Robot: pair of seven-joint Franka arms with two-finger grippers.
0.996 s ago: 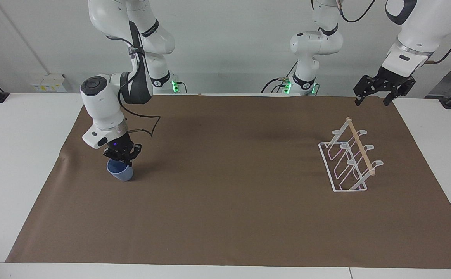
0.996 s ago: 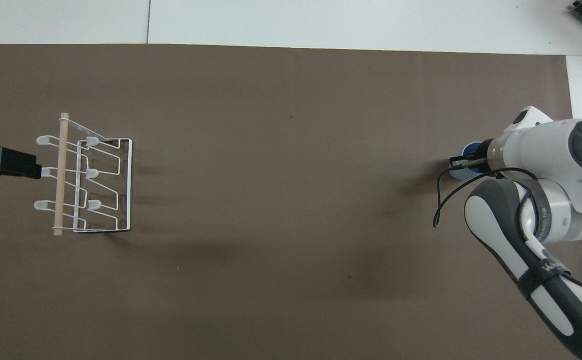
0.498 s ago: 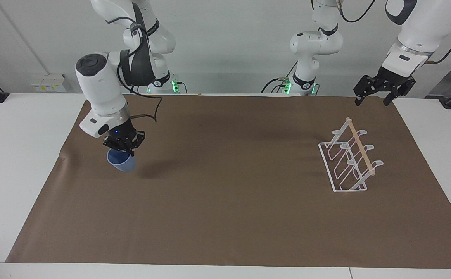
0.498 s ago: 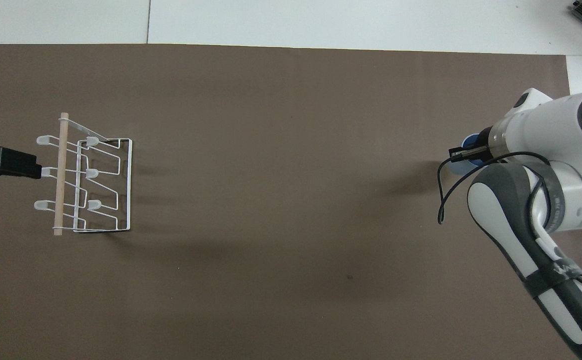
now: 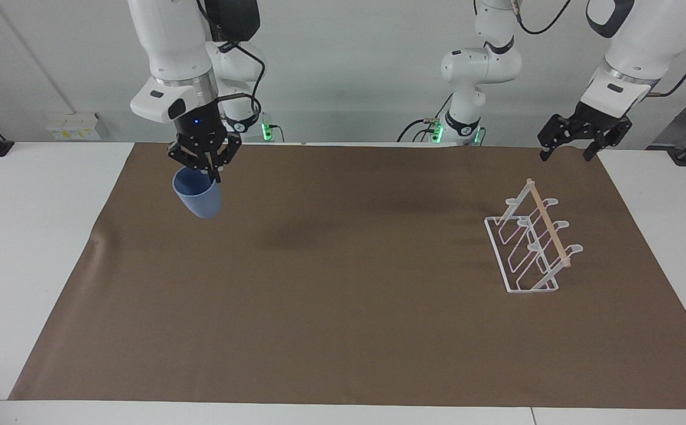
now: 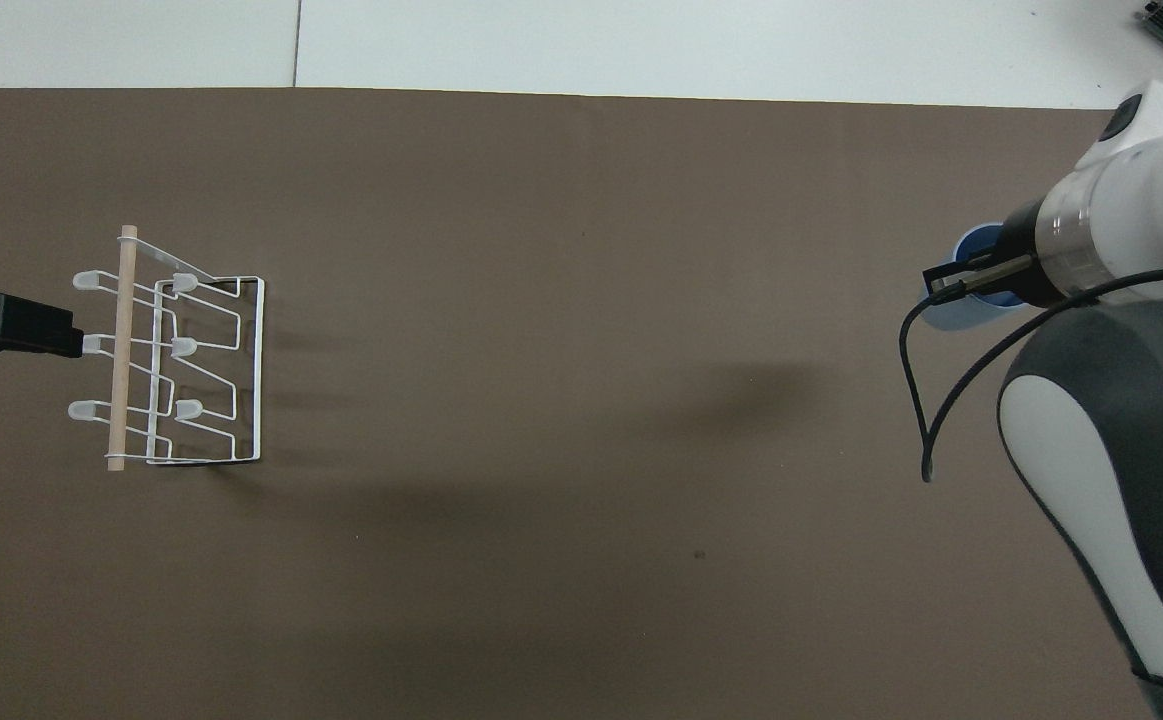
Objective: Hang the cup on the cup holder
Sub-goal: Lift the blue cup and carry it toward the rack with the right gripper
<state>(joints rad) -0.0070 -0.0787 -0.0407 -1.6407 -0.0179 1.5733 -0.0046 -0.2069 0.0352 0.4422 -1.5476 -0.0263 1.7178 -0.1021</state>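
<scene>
Lifted well clear of the mat since a second ago, the cup (image 5: 199, 199) now hangs in the air under the right hand (image 5: 206, 170), which has risen from low over the brown mat (image 5: 343, 307) at the right arm's end. The right hand's fingertips are pressed onto the cup's rim, one inside the mouth and one outside, so the cup dangles below them, tilted, with its open mouth up toward the hand and its rounded base pointing down. From overhead, much of the cup (image 6: 971, 300) shows beneath the hand (image 6: 951, 285).

The cup is light blue, smooth and matte, without a handle, and narrows toward the base.

The cup holder (image 5: 528, 245) stands on the mat near the left arm's end of the counter, well apart from the cup and unmoved. It is thin white wire on a rectangular base, with slanted looped prongs and a pale wooden dowel (image 5: 547, 222) running across the top.

The left hand (image 5: 575, 147) waits in the air over the mat's side at its own end, fingers spread and holding nothing.

The mat is flat, dull brown, covering most of the white counter (image 5: 36, 248).
</scene>
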